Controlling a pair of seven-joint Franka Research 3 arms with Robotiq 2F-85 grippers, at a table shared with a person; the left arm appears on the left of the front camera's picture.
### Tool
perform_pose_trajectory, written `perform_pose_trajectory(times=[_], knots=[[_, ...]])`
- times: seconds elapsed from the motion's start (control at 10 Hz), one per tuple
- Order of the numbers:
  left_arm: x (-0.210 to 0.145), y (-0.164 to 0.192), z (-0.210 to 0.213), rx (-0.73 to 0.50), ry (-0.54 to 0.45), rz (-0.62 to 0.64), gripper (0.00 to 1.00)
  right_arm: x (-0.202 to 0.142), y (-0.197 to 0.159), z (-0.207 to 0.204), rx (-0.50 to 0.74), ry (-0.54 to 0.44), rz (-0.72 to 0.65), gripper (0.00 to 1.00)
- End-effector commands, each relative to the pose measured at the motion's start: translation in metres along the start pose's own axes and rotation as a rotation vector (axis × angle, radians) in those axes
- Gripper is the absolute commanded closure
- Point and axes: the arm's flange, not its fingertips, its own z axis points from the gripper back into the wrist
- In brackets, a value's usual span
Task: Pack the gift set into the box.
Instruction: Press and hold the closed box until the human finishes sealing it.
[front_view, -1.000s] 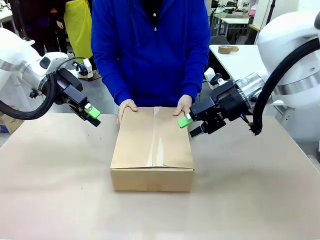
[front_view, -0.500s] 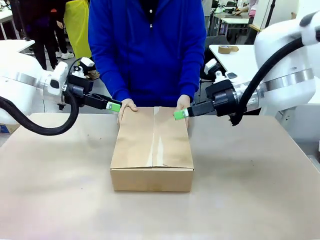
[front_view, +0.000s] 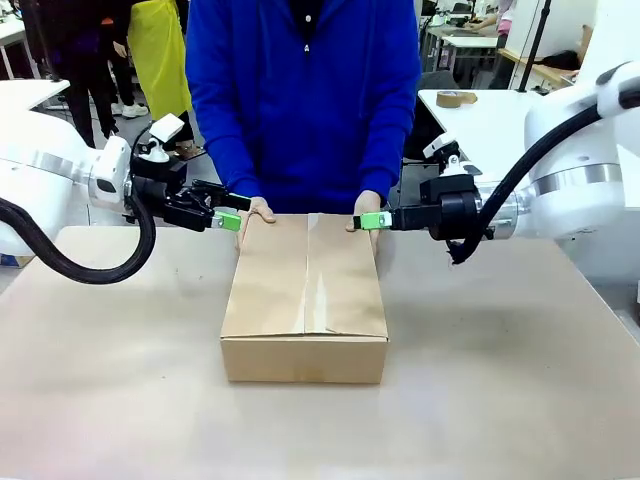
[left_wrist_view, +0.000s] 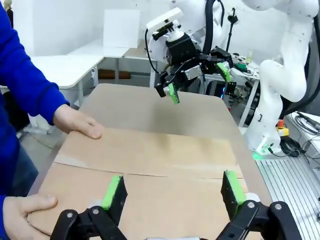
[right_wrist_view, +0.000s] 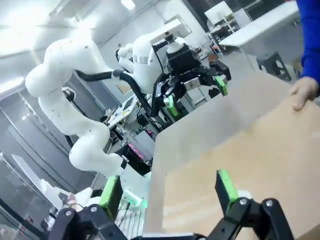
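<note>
The box (front_view: 305, 300) stands in the middle of the table with its top flaps folded shut. The gift set is hidden. A person's hands (front_view: 255, 210) rest on the box's two far corners. My left gripper (front_view: 228, 221) is level and open beside the far left corner, just above the flap. My right gripper (front_view: 374, 221) is open at the far right corner, close to the person's other hand (front_view: 368, 205). In the left wrist view the open left gripper (left_wrist_view: 173, 189) spans the box top (left_wrist_view: 150, 160). The right gripper (right_wrist_view: 168, 189) stands open over the box's edge (right_wrist_view: 240, 160).
The person in a blue top stands close behind the box at the table's far edge. A roll of tape (front_view: 456, 98) lies on a white table at the back right. Bare brown tabletop (front_view: 110, 370) surrounds the box.
Both grippers swung from pointing downward to level and moved inward to the box's far corners. The box and the person's hands stayed put.
</note>
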Motion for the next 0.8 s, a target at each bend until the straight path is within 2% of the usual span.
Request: perform_pose_trajectory(times=[0.0,0.1,0.2,0.4,0.5,0.6,0.7], knots=[[-0.008,0.006,-0.014,0.047,-0.069,-0.114,0.0,0.003,-0.024,-0.014,0.067,0.066,0.268,0.0],[-0.021,0.01,-0.021,-0.08,-0.134,-0.194,0.0,-0.004,-0.043,-0.014,0.068,0.079,0.324,0.0],[-0.029,0.014,-0.023,-0.087,-0.132,-0.228,0.0,-0.011,-0.056,-0.014,0.07,0.096,0.353,0.0],[-0.039,0.027,-0.036,-0.056,-0.075,-0.228,0.0,-0.019,-0.076,-0.021,0.053,0.124,0.338,0.0],[-0.043,0.03,-0.046,-0.009,-0.024,-0.217,0.0,-0.025,-0.089,-0.025,-0.082,0.181,0.363,0.0],[-0.049,0.031,-0.056,0.027,0.028,-0.211,0.0,-0.033,-0.097,-0.032,-0.163,0.251,0.423,0.0],[-0.054,0.034,-0.06,0.022,0.064,-0.203,0.0,-0.037,-0.102,-0.037,-0.147,0.259,0.46,0.0]])
